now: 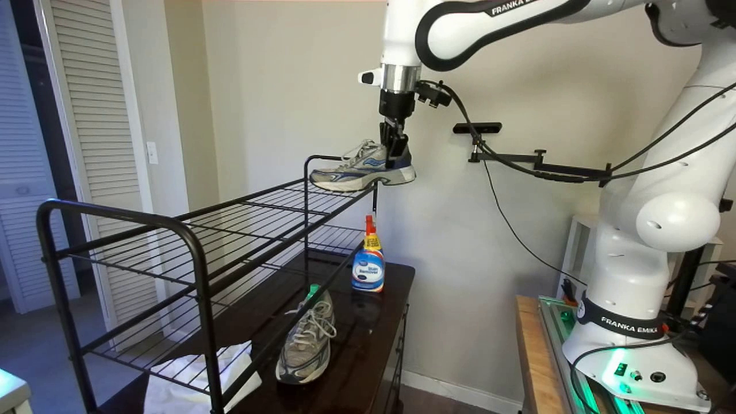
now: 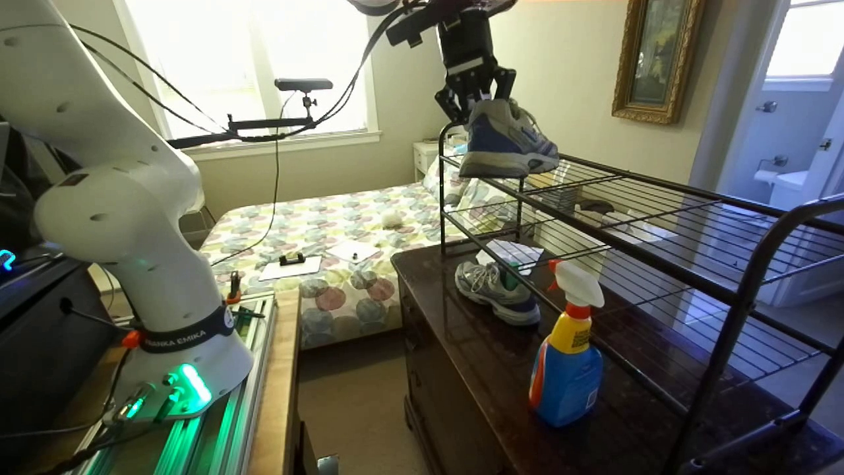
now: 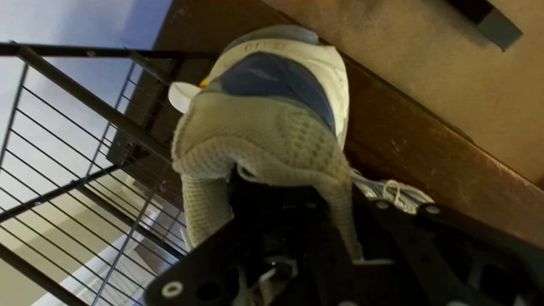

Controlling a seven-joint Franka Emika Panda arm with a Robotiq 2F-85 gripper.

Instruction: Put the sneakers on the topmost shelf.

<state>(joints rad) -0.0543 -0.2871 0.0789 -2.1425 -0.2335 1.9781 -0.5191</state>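
One bed [image 2: 343, 310] with a patterned cover lies far back, and one white robot arm [image 1: 678, 224] reaches over one dark tabletop [image 1: 353, 345]. There stands one black rack [image 1: 204, 310], two wire tiers in sight: the topmost shelf [image 1: 241, 230] and one lower tier [image 2: 672, 330]. One white sheet [image 1: 172, 399], cloth or paper I cannot say, lies partly under the wires. Then a pair: one held sneaker [image 1: 362, 167], up at the topmost shelf's robot-side edge, heel toward the robot, contact with the wires unclear; and one resting sneaker [image 1: 307, 345] down on the tabletop. One spray bottle [image 2: 567, 382] stands upright near that one. The single claw [image 1: 393, 154] is drawn together on the held sneaker's collar near the heel. One small green thing [image 2: 509, 277] shows at the resting sneaker's mouth, too hidden to identify.
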